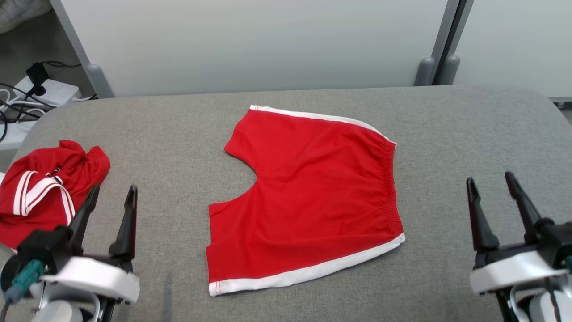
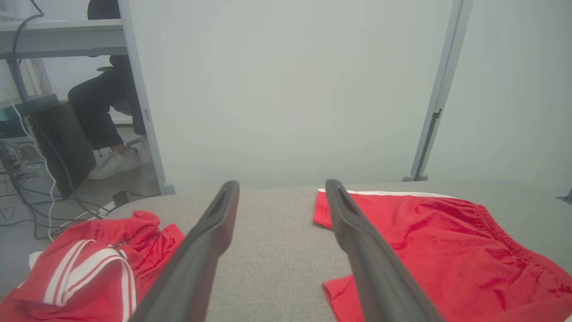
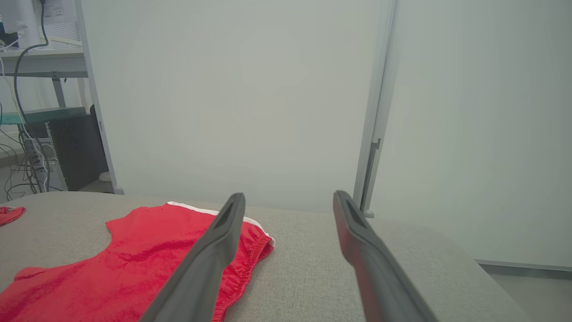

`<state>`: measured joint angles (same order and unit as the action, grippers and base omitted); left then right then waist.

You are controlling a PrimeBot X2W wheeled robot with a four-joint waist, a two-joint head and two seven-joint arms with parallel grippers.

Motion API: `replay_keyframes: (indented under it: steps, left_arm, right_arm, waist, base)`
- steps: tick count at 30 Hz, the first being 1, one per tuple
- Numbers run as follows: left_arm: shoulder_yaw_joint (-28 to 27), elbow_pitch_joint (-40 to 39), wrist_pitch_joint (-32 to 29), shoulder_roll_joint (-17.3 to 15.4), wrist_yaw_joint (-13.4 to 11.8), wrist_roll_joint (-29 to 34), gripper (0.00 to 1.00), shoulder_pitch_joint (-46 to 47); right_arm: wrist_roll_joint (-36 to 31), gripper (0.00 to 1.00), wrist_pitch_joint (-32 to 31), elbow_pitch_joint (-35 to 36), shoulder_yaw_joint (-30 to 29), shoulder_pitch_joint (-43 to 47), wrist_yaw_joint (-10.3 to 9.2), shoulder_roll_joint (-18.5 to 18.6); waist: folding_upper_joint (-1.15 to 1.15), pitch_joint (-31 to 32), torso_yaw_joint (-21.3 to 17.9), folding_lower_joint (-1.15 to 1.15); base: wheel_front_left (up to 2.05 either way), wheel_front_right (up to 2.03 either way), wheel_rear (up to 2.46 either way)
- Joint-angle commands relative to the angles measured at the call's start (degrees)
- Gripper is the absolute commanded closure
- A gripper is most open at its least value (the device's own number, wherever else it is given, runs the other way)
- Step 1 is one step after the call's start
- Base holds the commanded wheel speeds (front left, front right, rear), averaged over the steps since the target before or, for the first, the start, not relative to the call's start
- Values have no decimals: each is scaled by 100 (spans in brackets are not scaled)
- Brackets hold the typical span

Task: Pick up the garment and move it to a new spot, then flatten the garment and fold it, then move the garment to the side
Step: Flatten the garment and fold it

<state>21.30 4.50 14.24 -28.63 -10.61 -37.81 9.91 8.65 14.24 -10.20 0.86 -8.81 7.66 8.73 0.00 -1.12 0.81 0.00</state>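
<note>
**Red shorts laid flat between two opened pincers**

At the far left of the grey surface [image 1: 178, 134], a crumpled red garment [image 1: 49, 188] with white stripes is seen. Just beside it, the left pincer [image 1: 114, 190] is held with its fingers apart, nothing between them. The red shorts [image 1: 308, 197] are spread flat in the middle of the surface, white trim along the far and near edges, the waistband turned to the right. Well to the right, the right pincer [image 1: 489, 179] is likewise held apart and empty, clear of the cloth.
</note>
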Motion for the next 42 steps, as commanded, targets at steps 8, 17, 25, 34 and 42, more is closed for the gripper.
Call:
replay_keyframes:
  steps: [8,17,25,34,42]
  left_arm:
    - [-794,-338,74,72,22,448,0,-1014]
    - [-1150,-471,75,360,2,674,0,-1569]
    - [-1263,-453,75,422,68,704,0,-1684]
    - [-1286,-390,75,467,78,670,0,-1715]
    - [-1263,-337,75,493,62,643,0,-1693]
  right_arm:
    - [-309,0,75,327,7,777,-17,-281]
    - [-222,0,75,217,206,1175,-17,-381]
    - [-136,0,75,315,161,1312,-17,-449]
    - [-146,0,72,443,145,1337,-17,-499]
    - [-132,0,39,503,123,1359,-17,-515]
  waist:
    - [0,241,-58,0]
    - [0,387,-31,0]
    - [0,447,-38,0]
    - [0,450,-53,0]
    - [0,441,-42,0]
  base:
    - [0,0,0]
    - [0,0,0]
    - [0,0,0]
    - [0,0,0]
    - [0,0,0]
